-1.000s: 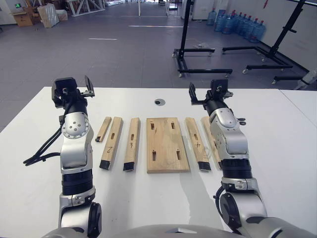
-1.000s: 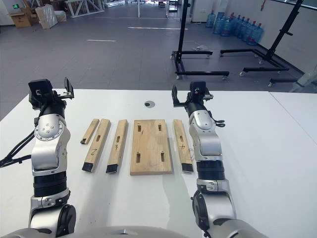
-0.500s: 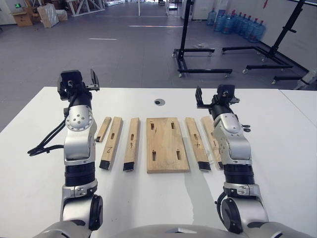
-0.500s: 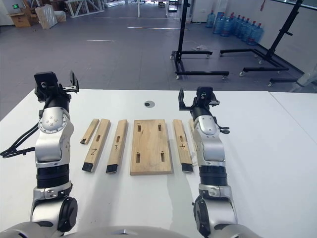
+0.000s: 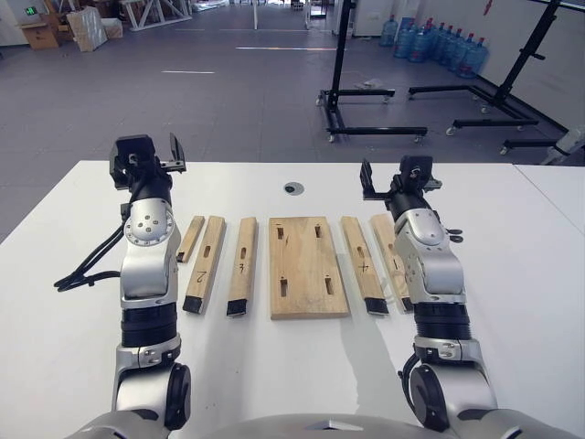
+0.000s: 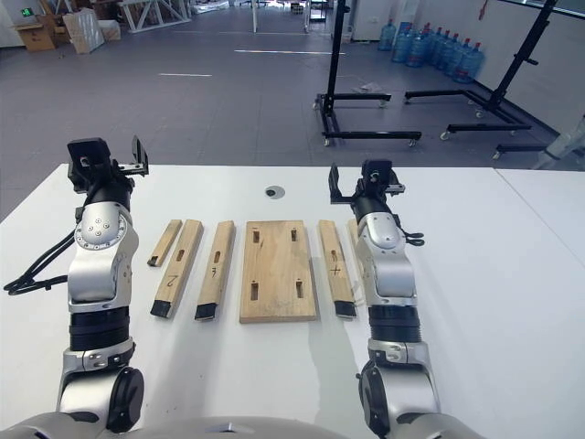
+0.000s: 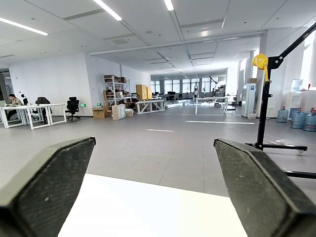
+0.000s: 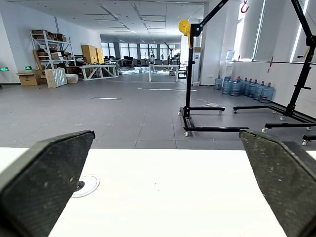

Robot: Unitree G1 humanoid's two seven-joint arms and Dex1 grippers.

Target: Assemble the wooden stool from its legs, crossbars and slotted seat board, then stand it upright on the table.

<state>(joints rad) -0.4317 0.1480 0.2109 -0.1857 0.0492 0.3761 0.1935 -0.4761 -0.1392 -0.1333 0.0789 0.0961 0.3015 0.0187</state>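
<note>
The slotted seat board [image 5: 309,267] lies flat at the middle of the white table [image 5: 512,274]. To its left lie a short crossbar [image 5: 191,238], a leg marked 2 [image 5: 205,262] and another leg [image 5: 242,265]. On the board's right lies a leg [image 5: 363,264], and a further piece [image 5: 383,240] is partly hidden under my right arm. My left gripper [image 5: 146,154] is raised over the table's far left, beyond the crossbar, open and empty [image 7: 158,192]. My right gripper [image 5: 395,176] is held up beyond the right-hand pieces, also open and empty [image 8: 163,182].
A round cable hole [image 5: 294,188] sits in the table beyond the board. A black cable [image 5: 82,270] hangs by my left arm. Black wheeled stands [image 5: 375,101] and water bottles [image 5: 443,46] are on the floor past the far edge.
Over the last second my left arm has shifted right and its gripper has stayed at about the same height. My right arm has shifted slightly right. The wooden pieces have not moved.
</note>
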